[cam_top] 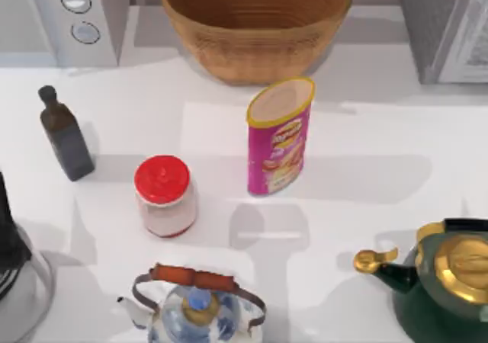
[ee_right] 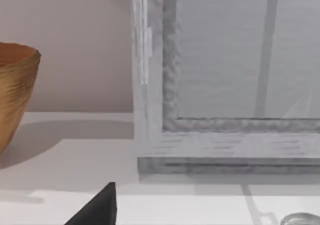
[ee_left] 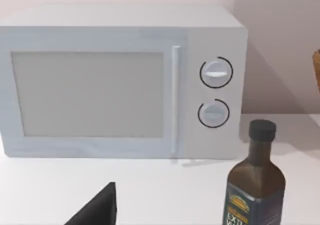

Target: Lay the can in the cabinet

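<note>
Our white tabletop [cam_top: 396, 152] carried the can [cam_top: 279, 137] upright at centre, wicker basket [cam_top: 255, 23] at twelve o'clock, cabinet [cam_top: 446, 27] at two; whether our jaws were apart, we cannot tell.

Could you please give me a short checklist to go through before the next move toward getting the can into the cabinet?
1. Can upright and free to grasp, near the middle of the table: ok.
2. Room around the can: the red-lidded jar to its left and the wicker basket behind it both stand apart from it: ok.
3. Cabinet located at the table's far right corner: ok.
4. Cabinet door open for loading: not ok; in the right wrist view the framed panel looks closed.
5. Either gripper holding the can: not ok; nothing touches it.
6. Finger opening ready for the grasp: cannot tell.
</note>
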`<state>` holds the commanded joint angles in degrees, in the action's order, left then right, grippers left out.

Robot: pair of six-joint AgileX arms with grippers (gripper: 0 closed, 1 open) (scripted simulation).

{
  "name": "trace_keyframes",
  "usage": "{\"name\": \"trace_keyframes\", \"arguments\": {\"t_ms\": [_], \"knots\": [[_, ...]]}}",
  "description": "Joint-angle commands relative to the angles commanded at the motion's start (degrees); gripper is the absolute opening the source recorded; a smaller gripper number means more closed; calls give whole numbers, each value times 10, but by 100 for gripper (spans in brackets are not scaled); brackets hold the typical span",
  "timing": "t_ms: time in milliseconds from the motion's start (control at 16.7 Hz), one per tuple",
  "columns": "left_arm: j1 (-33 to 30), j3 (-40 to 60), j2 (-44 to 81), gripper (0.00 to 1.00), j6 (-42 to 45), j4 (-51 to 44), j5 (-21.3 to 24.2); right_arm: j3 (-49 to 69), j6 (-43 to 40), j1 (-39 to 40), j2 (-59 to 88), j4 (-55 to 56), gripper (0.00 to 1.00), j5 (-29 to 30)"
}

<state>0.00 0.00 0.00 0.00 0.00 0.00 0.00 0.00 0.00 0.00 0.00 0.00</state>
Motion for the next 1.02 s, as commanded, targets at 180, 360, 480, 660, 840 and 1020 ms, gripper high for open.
{"name": "trace_keyframes", "arguments": {"t_ms": [180,360,480,660,840,1020], "knots": [[0,0,0,100,0,0,0,7,0,-3,7,-3,100,-2],[0,0,0,100,0,0,0,54,2,-24,61,-20,100,-11],[0,0,0,100,0,0,0,104,2,-43,128,-35,100,-21],[0,0,0,100,0,0,0,207,-3,-79,273,-53,100,-38],[0,0,0,100,0,0,0,302,-16,-117,456,-64,100,-58],[0,0,0,100,0,0,0,345,-43,-139,623,-68,100,-76]]}}
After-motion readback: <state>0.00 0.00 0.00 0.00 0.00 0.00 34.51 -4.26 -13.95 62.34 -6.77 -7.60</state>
